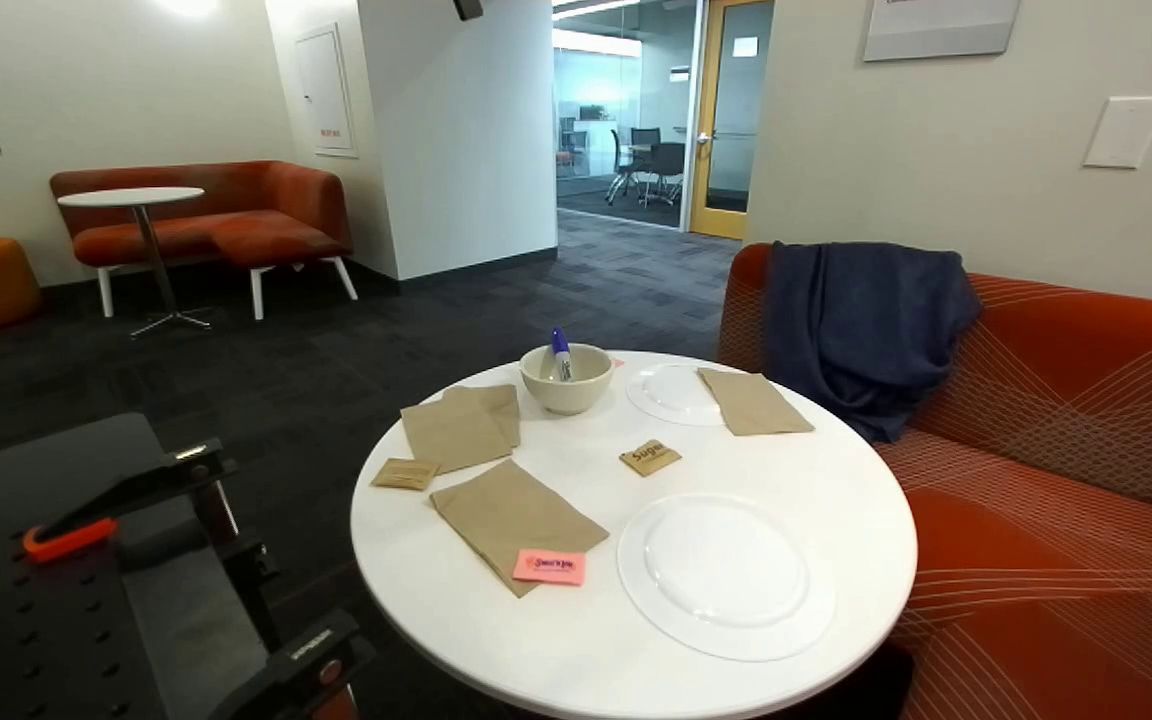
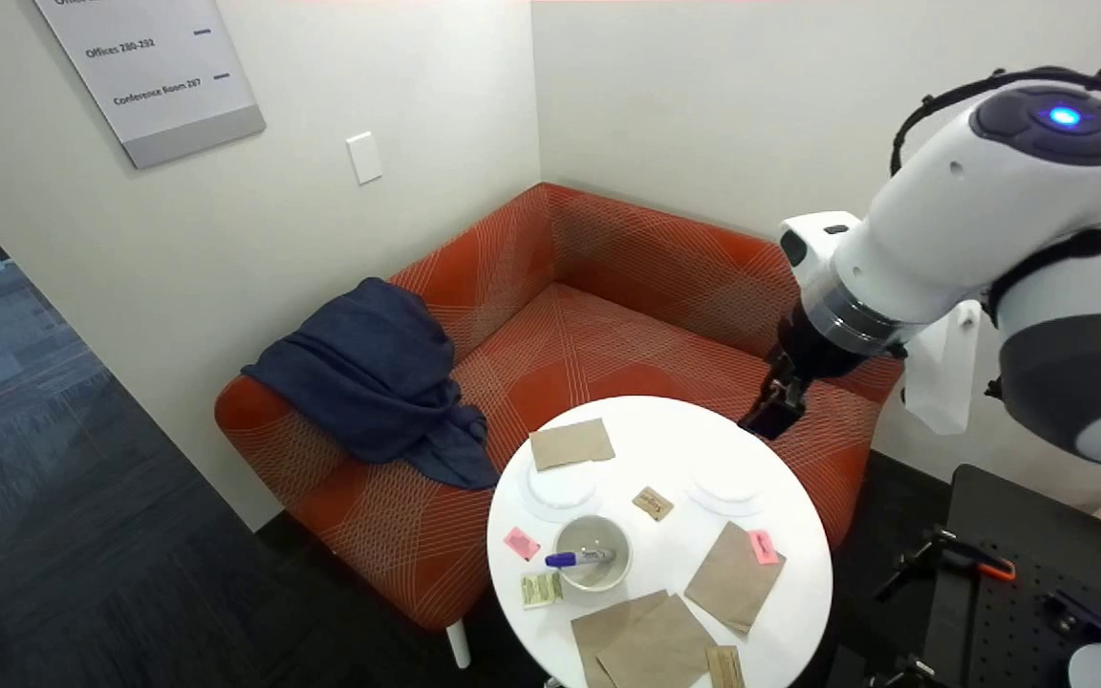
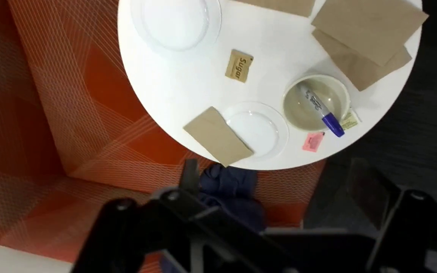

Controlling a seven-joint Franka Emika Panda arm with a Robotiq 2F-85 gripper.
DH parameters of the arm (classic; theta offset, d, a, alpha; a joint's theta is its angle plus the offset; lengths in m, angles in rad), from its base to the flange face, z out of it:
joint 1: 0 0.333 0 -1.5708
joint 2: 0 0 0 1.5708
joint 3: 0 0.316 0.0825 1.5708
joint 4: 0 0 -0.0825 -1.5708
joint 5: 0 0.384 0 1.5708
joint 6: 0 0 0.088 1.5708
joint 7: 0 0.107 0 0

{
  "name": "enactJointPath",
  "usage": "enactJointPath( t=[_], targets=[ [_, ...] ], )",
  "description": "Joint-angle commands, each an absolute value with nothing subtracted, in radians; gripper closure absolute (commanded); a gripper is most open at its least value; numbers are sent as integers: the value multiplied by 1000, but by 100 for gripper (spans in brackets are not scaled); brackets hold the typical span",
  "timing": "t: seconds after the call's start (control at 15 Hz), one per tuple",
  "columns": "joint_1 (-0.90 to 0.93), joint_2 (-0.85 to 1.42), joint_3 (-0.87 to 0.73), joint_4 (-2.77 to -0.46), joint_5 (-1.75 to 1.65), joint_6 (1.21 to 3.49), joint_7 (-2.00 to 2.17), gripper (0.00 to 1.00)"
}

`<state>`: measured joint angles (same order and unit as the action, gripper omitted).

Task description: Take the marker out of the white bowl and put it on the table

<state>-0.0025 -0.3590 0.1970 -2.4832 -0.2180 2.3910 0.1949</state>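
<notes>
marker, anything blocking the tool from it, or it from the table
In the wrist view, nothing visible stands between the open tool and the marker. Toward the table, the wall of the white bowl surrounds the marker's lower end, so it likely needs lifting out.

Your table (image 1: pixel 536 645): white
Marker (image 3: pixel 321 110): grey and purple, black lettering
White bowl (image 1: pixel 566 398): plain off-white, near your table's edge
Napkins (image 1: pixel 516 515): plain brown
Sofa (image 2: pixel 608 354): red-orange, pale line pattern, beyond the edge

On the white table (image 1: pixel 586 465): white bowl (image 1: pixel 568 398), napkins (image 1: pixel 516 510), packets (image 1: pixel 650 457), two plates (image 1: pixel 726 565), probably clear
</notes>
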Motion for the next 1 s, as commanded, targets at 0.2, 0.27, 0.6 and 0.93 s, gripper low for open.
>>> enactJointPath(
  t=[0.2, 0.27, 0.6, 0.93],
  targets=[
    [91, -138, 118, -2375, -143, 2572, -130, 0],
    [102, -98, 117, -2355, -126, 2582, -172, 0],
    [122, 68, 132, -2251, -90, 2564, -327, 0],
    [112, 215, 156, -2157, -102, 2560, -436, 0]
  ],
)
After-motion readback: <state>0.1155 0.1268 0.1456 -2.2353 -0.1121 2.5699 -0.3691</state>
